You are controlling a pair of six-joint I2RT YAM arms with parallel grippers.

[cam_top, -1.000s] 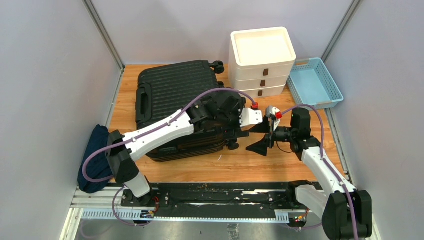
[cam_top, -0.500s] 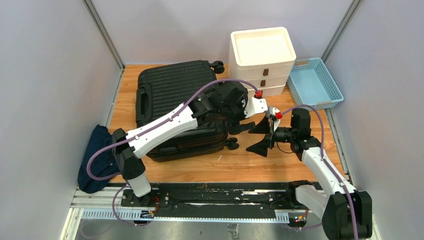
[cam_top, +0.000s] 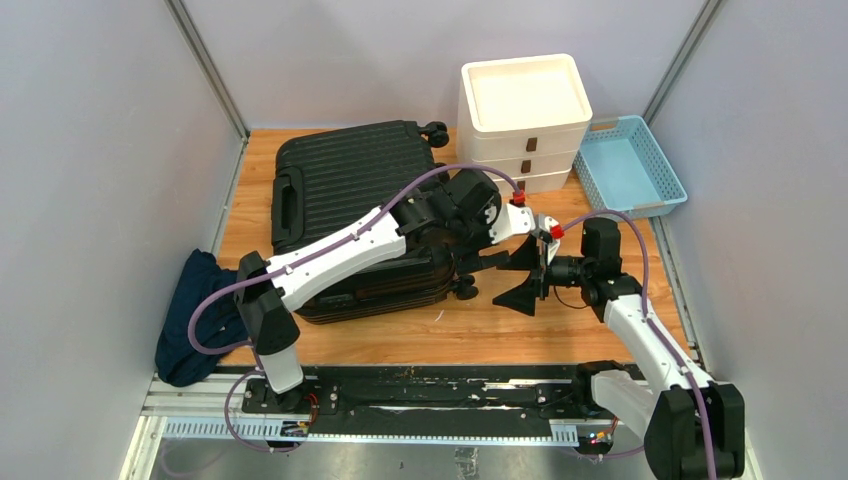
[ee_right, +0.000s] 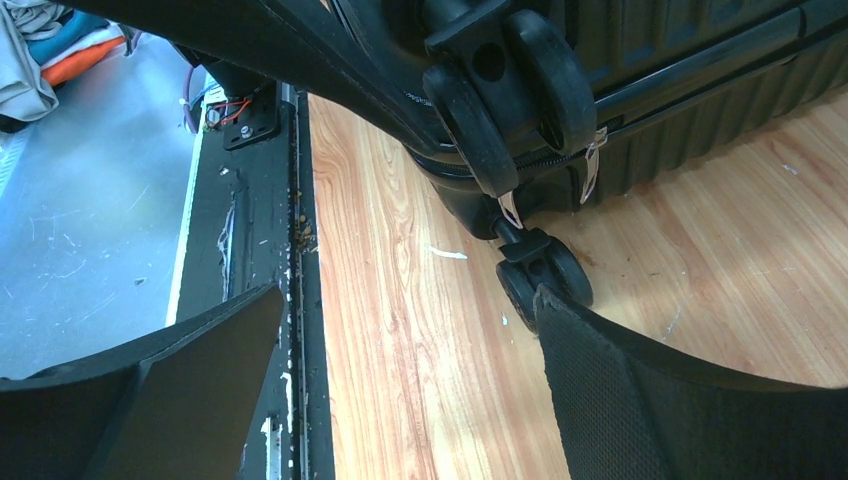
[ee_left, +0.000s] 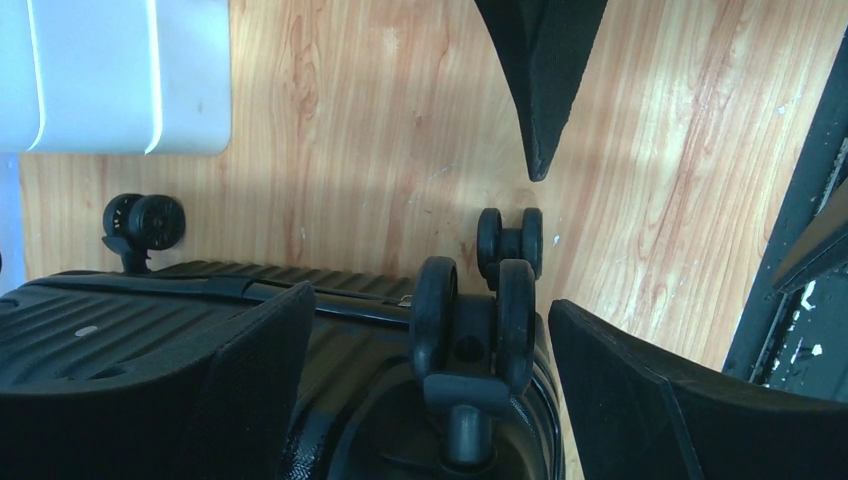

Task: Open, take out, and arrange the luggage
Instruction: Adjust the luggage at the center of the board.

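Your L tool [ee_left: 428, 300] & R tool [ee_right: 408, 290] both gape, empty; aim R at zip pull [ee_right: 592, 160] by luggage's [cam_top: 345, 175] 4 o'clock wheels [ee_right: 510, 90]; pinch squarely.

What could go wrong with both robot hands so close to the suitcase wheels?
1. The left gripper and right gripper are both open at the same corner of the luggage, so they could bump each other.
2. The left gripper straddles a wheel. Closing there would probably grab the rolling wheel, and it might slip.
3. The zipper pulls are small and tucked beside the wheel, so the wide fingers may miss them.
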